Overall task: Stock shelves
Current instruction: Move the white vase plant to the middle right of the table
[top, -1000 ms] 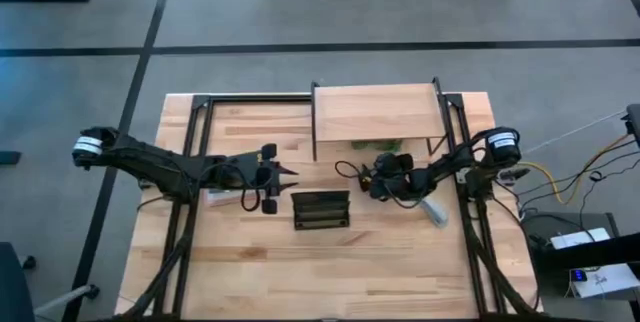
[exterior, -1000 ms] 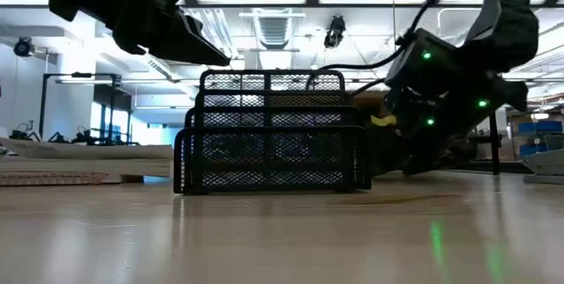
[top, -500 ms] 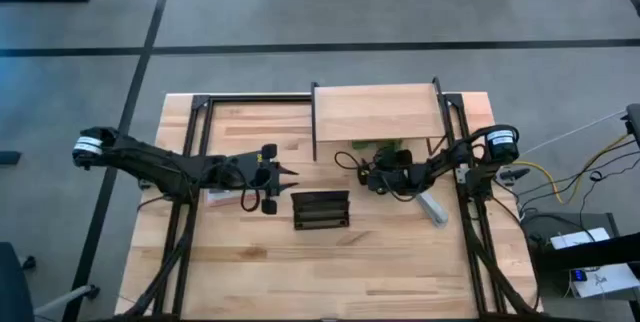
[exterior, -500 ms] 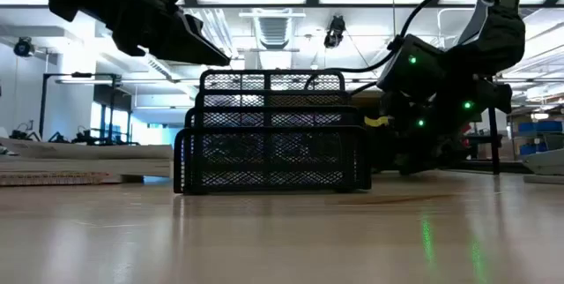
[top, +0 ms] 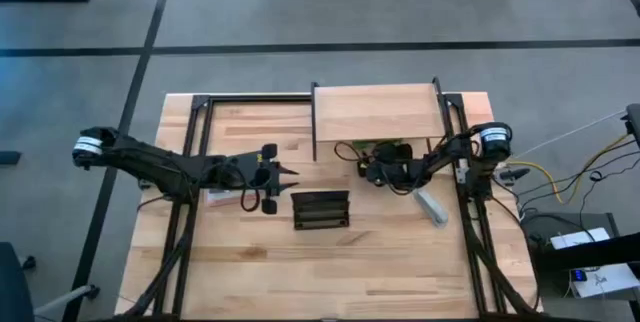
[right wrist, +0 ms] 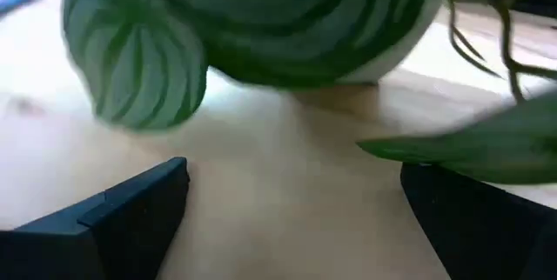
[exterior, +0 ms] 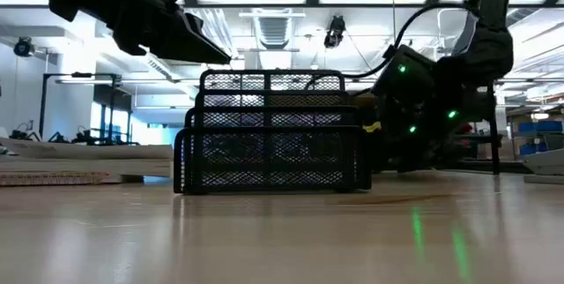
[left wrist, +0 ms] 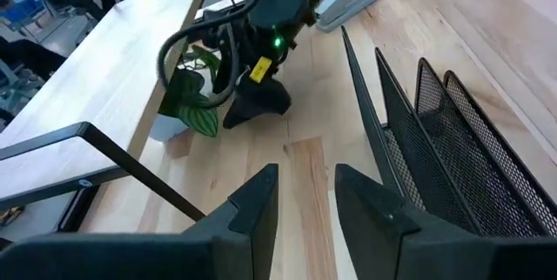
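Toward the far middle of the table (top: 240, 262) stood the shelf (top: 375, 111), a light wood board on thin black legs. Just at its near edge sat a small potted plant (top: 385, 148) with green striped leaves in a white pot, partly tucked under the board. The right tool (top: 368, 169) lay low over the table directly in front of that plant; the right wrist view showed its two dark fingers (right wrist: 130, 206) spread wide, with the pot (right wrist: 383, 45) and leaves just ahead of them and bare wood between, nothing held. The left wrist view caught the same tool (left wrist: 257, 106) beside the plant (left wrist: 193, 97), near the shelf's edge (left wrist: 104, 63).

The left tool (top: 278, 175) hovered above the table's middle left, well apart from the shelf, its fingers (left wrist: 257, 202) set a narrow gap apart and empty.

A black wire mesh rack (top: 321, 210) stood on the table's centre, between the two tools and nearer the front; from the low view I could not tell whether anything was in the rack (exterior: 269, 134). A grey stapler (top: 432, 206) lay on the wood to the right of it. The table was butcher-block wood on a grey floor with dark lines; the low view showed ceiling strip lights behind.
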Tool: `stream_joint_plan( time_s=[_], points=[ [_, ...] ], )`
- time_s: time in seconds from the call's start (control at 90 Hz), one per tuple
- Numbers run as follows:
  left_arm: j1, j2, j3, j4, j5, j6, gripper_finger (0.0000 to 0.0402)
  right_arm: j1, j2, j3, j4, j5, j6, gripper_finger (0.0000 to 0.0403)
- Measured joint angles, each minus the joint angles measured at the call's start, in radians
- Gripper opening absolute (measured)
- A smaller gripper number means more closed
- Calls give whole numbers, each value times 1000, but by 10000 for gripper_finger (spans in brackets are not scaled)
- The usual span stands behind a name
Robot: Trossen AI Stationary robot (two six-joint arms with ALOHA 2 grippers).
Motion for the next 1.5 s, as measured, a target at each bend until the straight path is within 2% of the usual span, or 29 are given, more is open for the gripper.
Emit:
stream_joint_plan(
  time_s=[0.189,0.422,0.989,1.289,1.5],
  points=[
    [1,0,0,-1,0,0,98,-13,75,18,118,83,-87,400],
    [2,0,0,-1,0,1,98,-23,95,37,121,116,-81,400],
    [2,0,0,-1,0,3,98,-161,98,39,149,122,-71,400],
    [2,0,0,-1,0,3,98,-176,99,58,155,103,-127,400],
    [2,0,0,-1,0,3,98,-186,186,116,194,109,-108,400]
  ],
)
